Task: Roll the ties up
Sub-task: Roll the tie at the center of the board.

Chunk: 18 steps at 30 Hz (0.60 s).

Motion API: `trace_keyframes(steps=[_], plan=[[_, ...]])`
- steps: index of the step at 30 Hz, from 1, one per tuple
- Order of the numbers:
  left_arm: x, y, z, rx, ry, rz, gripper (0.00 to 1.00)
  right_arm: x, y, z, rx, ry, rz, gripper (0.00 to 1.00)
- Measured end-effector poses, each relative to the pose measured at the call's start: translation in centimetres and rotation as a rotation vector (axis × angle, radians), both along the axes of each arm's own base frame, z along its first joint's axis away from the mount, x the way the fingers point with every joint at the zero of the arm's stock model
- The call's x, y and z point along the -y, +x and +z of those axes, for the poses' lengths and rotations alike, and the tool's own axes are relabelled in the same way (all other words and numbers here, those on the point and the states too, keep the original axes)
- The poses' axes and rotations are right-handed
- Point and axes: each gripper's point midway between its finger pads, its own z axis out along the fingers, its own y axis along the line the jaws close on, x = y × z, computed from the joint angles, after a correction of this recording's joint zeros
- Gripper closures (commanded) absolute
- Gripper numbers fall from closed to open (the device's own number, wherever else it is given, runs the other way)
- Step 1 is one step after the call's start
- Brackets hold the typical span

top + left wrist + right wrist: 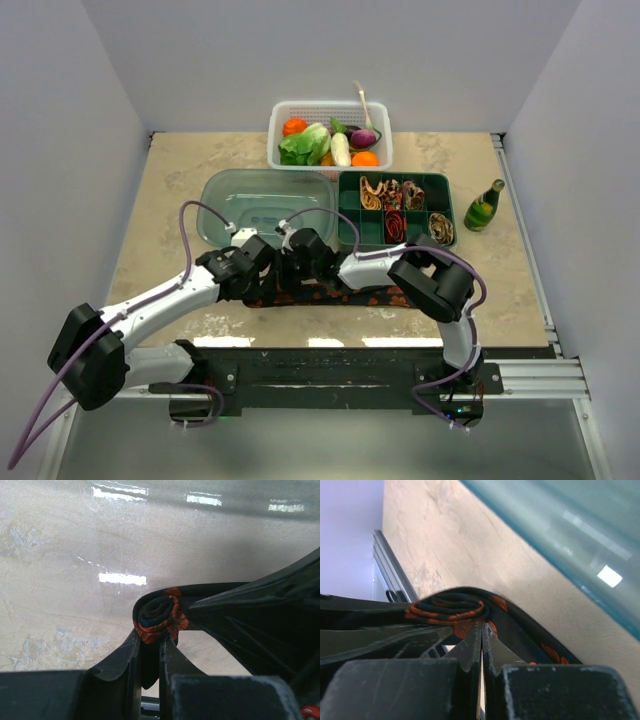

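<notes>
A black tie with orange-red motifs (350,297) lies stretched along the near part of the table. Its left end is wound into a small roll (160,614). My left gripper (150,636) is shut on that roll, with dark fabric pinched between its fingers. My right gripper (482,626) is shut, its tips pressed against the roll (451,609) from the other side. In the top view both grippers meet over the tie's left end, the left gripper (270,264) beside the right gripper (299,262). Other rolled ties (397,222) sit in compartments of a green tray (449,208).
A clear teal tub (262,205) stands just behind the grippers and fills the upper right of the right wrist view (570,530). A white basket (330,106) of vegetables is at the back. A green bottle (484,207) stands right of the tray.
</notes>
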Motion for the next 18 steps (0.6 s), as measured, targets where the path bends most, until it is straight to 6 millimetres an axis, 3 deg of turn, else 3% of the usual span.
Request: trace_keyframes(steps=[10, 18], plan=[[-0.3, 0.0, -0.5, -0.012, 0.026, 0.003, 1.00, -0.9, -2.2, -2.4, -0.060, -0.017, 0.049, 1.00], [-0.3, -0.1, -1.2, -0.037, 0.048, 0.000, 1.00, -2.2, -2.2, -2.1, -0.060, 0.017, 0.057, 1.00]])
